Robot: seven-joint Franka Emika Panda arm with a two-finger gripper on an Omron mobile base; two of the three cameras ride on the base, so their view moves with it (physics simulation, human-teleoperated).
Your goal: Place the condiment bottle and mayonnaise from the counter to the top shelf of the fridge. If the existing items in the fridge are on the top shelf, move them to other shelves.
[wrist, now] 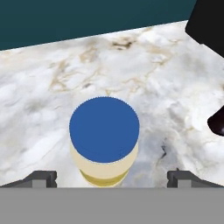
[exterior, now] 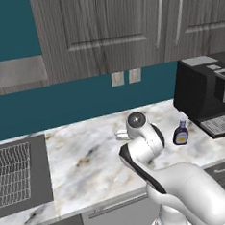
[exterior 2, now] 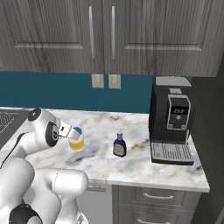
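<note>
The mayonnaise (wrist: pixel 104 138) is a pale yellow jar with a blue lid, standing upright on the marbled counter (wrist: pixel 52 100). My gripper (wrist: pixel 112 178) hovers just above and in front of it, open, with a fingertip on each side and nothing held. From the right base view the gripper (exterior 2: pixel 69 131) sits close over the mayonnaise (exterior 2: pixel 77 141). The condiment bottle (exterior 2: pixel 119 145), dark with an orange label, stands to the jar's right, also seen from the left base as the bottle (exterior: pixel 181 133). The fridge, its top shelf and the existing items are out of view.
A black coffee machine (exterior 2: pixel 171 118) stands at the counter's right end, close behind the bottle. A sink with a wire rack (exterior: pixel 13 173) lies at the left. Grey wall cabinets (exterior: pixel 102 28) hang overhead. Drawers (exterior 2: pixel 153 197) run below the counter edge.
</note>
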